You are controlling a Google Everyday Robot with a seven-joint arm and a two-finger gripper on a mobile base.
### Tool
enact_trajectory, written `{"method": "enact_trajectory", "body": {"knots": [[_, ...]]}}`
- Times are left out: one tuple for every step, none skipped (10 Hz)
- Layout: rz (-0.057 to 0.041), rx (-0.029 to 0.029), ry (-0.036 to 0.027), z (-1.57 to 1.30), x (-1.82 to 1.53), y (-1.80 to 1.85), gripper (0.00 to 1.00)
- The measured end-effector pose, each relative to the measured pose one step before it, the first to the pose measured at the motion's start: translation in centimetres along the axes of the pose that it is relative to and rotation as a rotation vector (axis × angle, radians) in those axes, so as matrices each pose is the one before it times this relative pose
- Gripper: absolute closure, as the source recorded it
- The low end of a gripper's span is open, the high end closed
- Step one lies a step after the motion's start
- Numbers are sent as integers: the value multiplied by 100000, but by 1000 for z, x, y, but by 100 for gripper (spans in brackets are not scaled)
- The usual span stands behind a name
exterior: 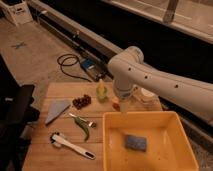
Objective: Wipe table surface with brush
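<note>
Items I logged:
- Pale tan plank tabletop (55, 162): matt wood, board seams visible.
- Rectangular yellow tray (165, 125): smooth plastic, slight sheen.
- Blue-grey sponge (135, 142) in the tray: rough, matt.
- Long white-handled brush (72, 146): looked like smooth plastic.
- Green chili pepper (83, 128): glossy skin.
- Pale gripper (122, 106) at the tray's far rim: smooth.
- White arm shell (150, 82): satin.

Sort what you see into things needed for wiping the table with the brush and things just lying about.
Needed: brush, lying at the table's front left; table surface; gripper, open, hanging by the tray's far rim.

Lying about: yellow tray, sponge inside it, green chili, dark grapes, grey wedge, pale yellow-green bottle.
</note>
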Motion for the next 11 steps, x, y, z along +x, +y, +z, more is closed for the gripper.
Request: {"method": "enact_trajectory", "body": {"knots": [[33, 443, 218, -159, -43, -47, 35], [240, 1025, 1172, -372, -34, -405, 35], [-685, 1008, 223, -430, -645, -549, 35], [-1555, 321, -266, -149, -1033, -230, 35], [-1476, 274, -184, -158, -1116, -244, 35], [-2566, 83, -1013, -49, -1820, -275, 35], [-4024, 37, -2788, 285, -2971, -431, 35], [-2938, -637, -2443, 446, -2190, -225, 35], [-3994, -1519, -3010, 872, -2747, -114, 35], [-3232, -1883, -1631, 938, -1922, 120, 35], [-4547, -2692, -1967, 1415, -2504, 181, 35]]}}
